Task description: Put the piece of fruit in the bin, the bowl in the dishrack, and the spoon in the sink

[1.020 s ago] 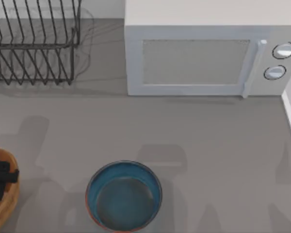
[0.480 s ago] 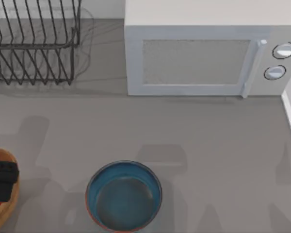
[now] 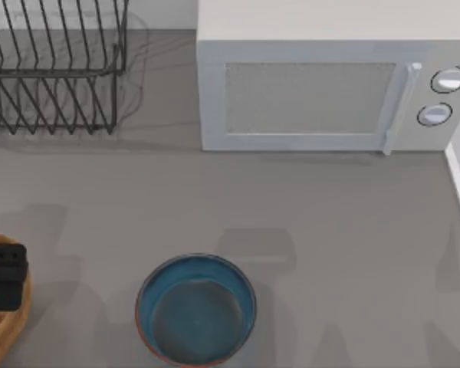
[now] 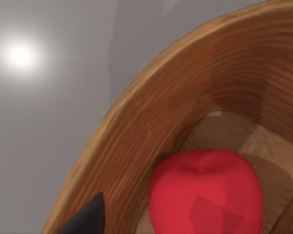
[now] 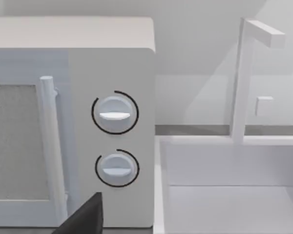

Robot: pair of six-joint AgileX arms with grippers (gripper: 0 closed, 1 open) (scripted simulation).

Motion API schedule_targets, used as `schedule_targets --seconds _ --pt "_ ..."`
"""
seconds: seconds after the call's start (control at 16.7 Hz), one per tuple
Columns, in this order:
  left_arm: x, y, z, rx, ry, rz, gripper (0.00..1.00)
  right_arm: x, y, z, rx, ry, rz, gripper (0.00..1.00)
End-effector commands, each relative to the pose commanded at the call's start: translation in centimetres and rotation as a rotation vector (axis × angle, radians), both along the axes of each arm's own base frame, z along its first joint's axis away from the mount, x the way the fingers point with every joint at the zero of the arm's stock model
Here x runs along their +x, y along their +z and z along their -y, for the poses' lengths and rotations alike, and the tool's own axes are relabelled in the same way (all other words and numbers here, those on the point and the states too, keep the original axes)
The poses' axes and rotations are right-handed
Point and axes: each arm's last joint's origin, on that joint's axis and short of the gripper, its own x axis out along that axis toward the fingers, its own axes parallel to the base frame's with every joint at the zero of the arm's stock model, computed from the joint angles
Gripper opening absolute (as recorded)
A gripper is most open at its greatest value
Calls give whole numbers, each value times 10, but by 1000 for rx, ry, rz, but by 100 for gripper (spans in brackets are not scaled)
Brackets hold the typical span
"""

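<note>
The red piece of fruit [image 4: 205, 195] lies loose on the floor of the tan wooden bin [image 4: 151, 112]. That bin [image 3: 15, 326] sits at the table's left edge. My left gripper [image 3: 4, 277] hovers over it, open, with one dark fingertip [image 4: 85, 219] showing beside the fruit and not touching it. At the front middle of the table stands the blue bowl [image 3: 195, 308], upright and empty. The black wire dishrack [image 3: 54, 69] is at the back left. The white sink [image 5: 234, 195] lies right of the microwave, facing my open right gripper's fingertip [image 5: 85, 214]. The spoon is out of view.
A white microwave [image 3: 314, 84] with two dials takes up the back middle and right. A white faucet [image 5: 244, 78] rises behind the sink. Bare grey counter [image 3: 330, 230] stretches between the bowl, the dishrack and the microwave.
My left gripper has shifted slightly over the bin, and its shadow on the counter has moved. Bowl, dishrack and microwave stay where they were.
</note>
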Motion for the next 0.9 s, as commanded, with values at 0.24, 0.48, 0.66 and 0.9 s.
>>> schedule_targets --seconds 0.24,0.48,0.66,0.9 --pt "-28 -10 -5 -54 -19 324 100 0 0 0 0 0 0 100" --pt "-50 -26 -8 -85 -56 703 100 0 0 0 0 0 0 100" --pt "-58 -36 -9 -94 -86 970 100 0 0 0 0 0 0 100" --pt "-62 -42 -10 -97 -112 1174 100 0 0 0 0 0 0 100"
